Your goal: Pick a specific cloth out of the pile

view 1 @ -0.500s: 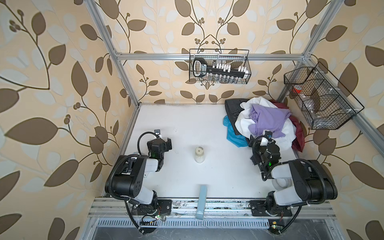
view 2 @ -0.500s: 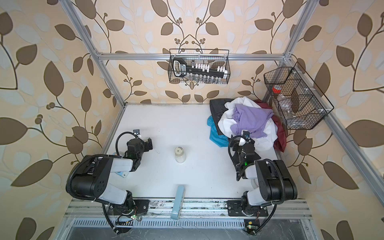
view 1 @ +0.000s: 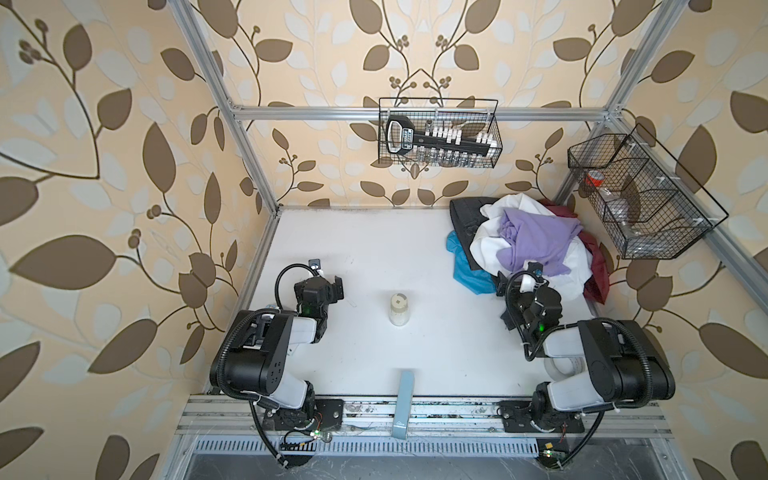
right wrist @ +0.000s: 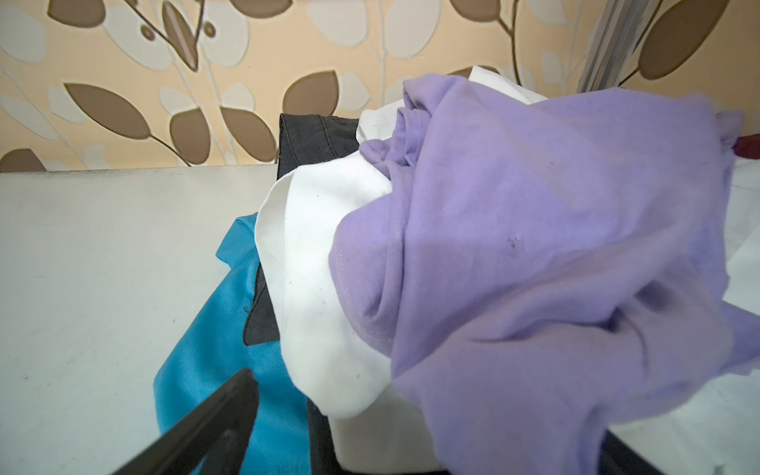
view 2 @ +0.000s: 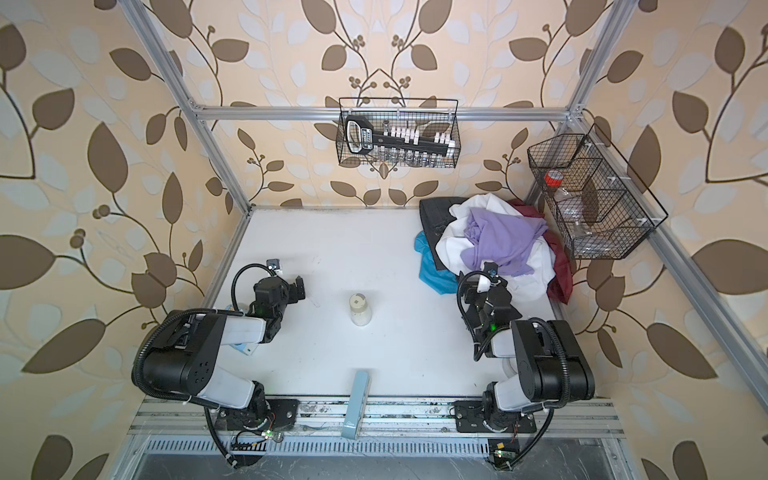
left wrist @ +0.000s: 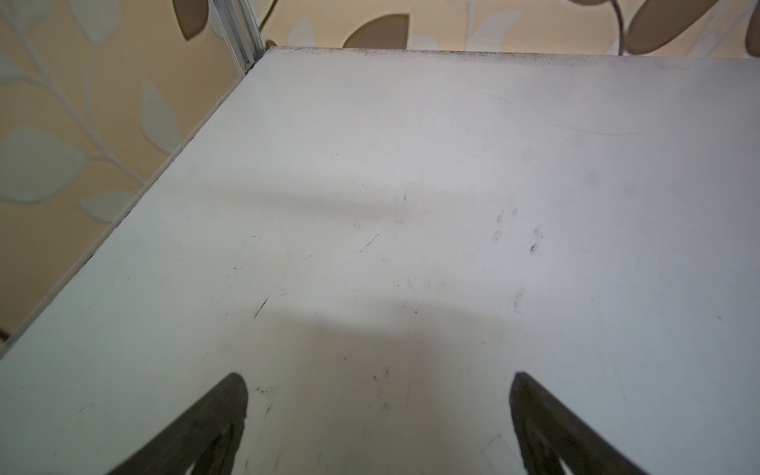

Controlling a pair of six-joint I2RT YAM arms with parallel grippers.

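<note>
The cloth (view 1: 467, 272) is seen half buried under the left edge of the pile (view 1: 536, 232), at the far right corner of the bench (view 1: 374, 249). The right jaws are held wide at the pile's near side, one finger (right wrist: 205, 427) just beside the cloth, the other hidden by lilac-purple fabric (right wrist: 534, 246). The left jaws are spread wide above bare bench.
</note>
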